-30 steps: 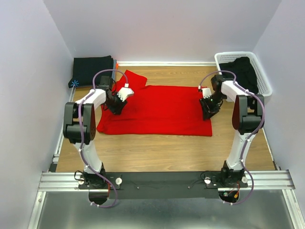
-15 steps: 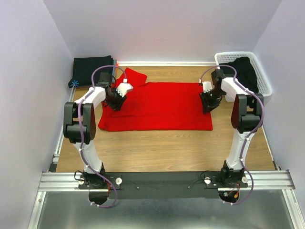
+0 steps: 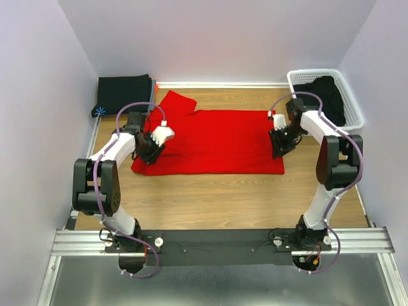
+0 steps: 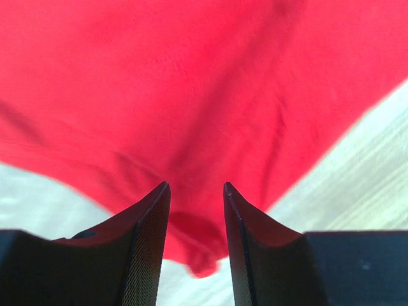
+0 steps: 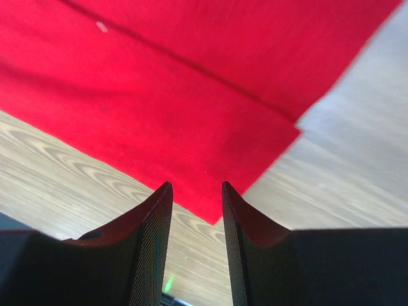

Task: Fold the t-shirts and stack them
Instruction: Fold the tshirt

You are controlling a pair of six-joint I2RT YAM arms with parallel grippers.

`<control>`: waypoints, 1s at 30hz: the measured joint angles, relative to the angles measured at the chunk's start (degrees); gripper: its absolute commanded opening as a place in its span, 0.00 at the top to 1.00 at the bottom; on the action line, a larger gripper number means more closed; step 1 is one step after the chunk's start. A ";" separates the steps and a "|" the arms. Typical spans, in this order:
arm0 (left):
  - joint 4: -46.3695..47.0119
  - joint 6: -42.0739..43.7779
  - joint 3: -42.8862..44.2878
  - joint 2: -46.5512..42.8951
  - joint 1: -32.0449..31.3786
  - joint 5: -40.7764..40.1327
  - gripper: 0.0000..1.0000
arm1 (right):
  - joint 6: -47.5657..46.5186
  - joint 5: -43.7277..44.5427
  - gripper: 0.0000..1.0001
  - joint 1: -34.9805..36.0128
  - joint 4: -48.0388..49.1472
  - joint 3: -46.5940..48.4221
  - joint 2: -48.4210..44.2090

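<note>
The red t-shirt [image 3: 213,141] lies spread flat in the middle of the wooden table, one sleeve [image 3: 177,103] sticking out at the back left. My left gripper [image 3: 146,153] is open just above the shirt's near left corner; in the left wrist view the gripper [image 4: 196,186] has that red corner [image 4: 197,252] between its fingers. My right gripper [image 3: 278,150] is open above the near right corner; in the right wrist view the gripper [image 5: 196,185] has that corner [image 5: 210,207] between its tips. A folded black t-shirt [image 3: 124,93] lies at the back left.
A white lattice basket [image 3: 354,109] stands at the back right with black cloth [image 3: 326,94] in it. Walls close in the table on the left, back and right. Bare wood [image 3: 210,201] lies between the red shirt and the arm bases.
The red shirt has slid a little toward the back. Both grippers went back with it, then came nearer and outward to its near corners; the left elbow has swung left.
</note>
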 measured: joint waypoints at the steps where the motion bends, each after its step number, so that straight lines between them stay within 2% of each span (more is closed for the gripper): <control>1: -0.02 0.02 -1.25 0.44 0.00 -0.31 0.55 | 0.00 0.02 0.56 0.09 0.00 -0.98 0.68; 7: 1.31 -0.07 -5.81 2.38 0.09 -2.67 0.60 | -0.55 0.83 0.56 0.31 2.27 -4.83 3.52; 15: 3.56 0.24 -9.84 -0.90 0.07 -3.41 0.61 | -2.25 2.32 0.56 0.48 5.18 -9.57 -0.13; 21: -1.55 1.38 -11.63 -3.78 0.07 -3.54 0.59 | -4.70 4.72 0.56 0.61 2.58 -12.09 -2.78; 26: -9.75 2.99 -6.88 -3.32 0.07 -1.81 0.53 | -5.03 5.90 0.53 0.57 -1.70 -7.91 -3.15; 30: -13.29 2.97 7.15 -1.01 0.07 1.03 0.51 | -4.42 5.62 0.52 0.57 -3.87 2.80 -1.68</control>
